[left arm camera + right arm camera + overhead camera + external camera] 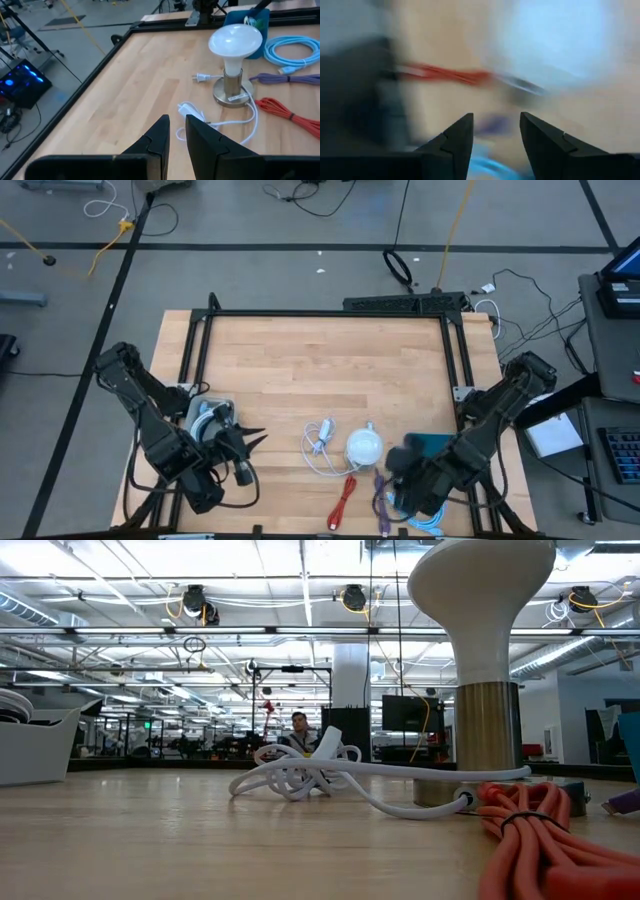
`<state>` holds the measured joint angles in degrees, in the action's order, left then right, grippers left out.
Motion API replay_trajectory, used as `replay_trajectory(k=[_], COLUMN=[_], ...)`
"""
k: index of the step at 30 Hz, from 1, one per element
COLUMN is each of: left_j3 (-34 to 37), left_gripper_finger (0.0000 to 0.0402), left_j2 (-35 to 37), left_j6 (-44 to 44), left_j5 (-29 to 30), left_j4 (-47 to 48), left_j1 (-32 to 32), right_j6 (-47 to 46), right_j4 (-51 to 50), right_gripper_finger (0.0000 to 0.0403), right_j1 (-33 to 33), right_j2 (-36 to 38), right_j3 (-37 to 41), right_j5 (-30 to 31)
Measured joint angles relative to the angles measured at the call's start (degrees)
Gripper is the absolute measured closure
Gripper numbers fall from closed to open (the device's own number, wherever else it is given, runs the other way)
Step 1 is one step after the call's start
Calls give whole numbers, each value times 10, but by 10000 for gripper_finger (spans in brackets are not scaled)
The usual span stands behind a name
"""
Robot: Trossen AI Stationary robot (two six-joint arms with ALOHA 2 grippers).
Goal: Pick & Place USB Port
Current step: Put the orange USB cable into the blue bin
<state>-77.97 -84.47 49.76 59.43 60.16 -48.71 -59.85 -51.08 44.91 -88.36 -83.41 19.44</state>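
Observation:
A white cable with a small white block (pixel 320 442) lies coiled on the wooden table left of a white mushroom-shaped lamp (pixel 363 446); the left wrist view shows the block (pixel 189 109) and the lamp (pixel 234 60). Near the front edge lie a red cable bundle (pixel 345 500), a purple cable (pixel 380 498) and a blue cable (pixel 425 522). My left gripper (pixel 256 441) hovers left of the white cable with only a narrow gap between its fingers (pixel 177 125). My right gripper (pixel 396 467) is open well above the purple and blue cables; its wrist view (pixel 496 125) is blurred.
A teal box (pixel 436 444) stands right of the lamp, beside the right arm. A white holder with cables (pixel 205 420) sits by the left arm. A black frame (pixel 330 313) borders the table. The far half of the board holds nothing. A person shows far back (pixel 298 727).

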Motion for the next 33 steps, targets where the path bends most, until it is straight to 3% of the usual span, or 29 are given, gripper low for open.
replay_trajectory(k=[4, 7, 14, 25, 28, 33], left_j3=[0, 0, 0, 0, 0, 0], left_gripper_finger=[334, 334, 334, 334, 334, 334], left_j2=[0, 0, 0, 0, 0, 0], left_j6=[0, 0, -1, -8, -11, -10], left_j5=[-20, -37, -54, -40, -39, -39], left_j4=[0, 0, 0, 0, 0, 0], left_j1=[0, 0, -1, 6, 6, 6], right_j6=[61, 84, 113, 413, 484, 502], right_j4=[289, 397, 322, 322, 246, 74], right_gripper_finger=[254, 263, 279, 280, 280, 280], right_j1=[-3, 3, 0, -40, -49, -75], right_j2=[-1, -11, -76, -161, -198, -265], right_j3=[27, 46, 51, -47, -101, -188], right_j5=[-72, -77, -140, -182, -180, -178])
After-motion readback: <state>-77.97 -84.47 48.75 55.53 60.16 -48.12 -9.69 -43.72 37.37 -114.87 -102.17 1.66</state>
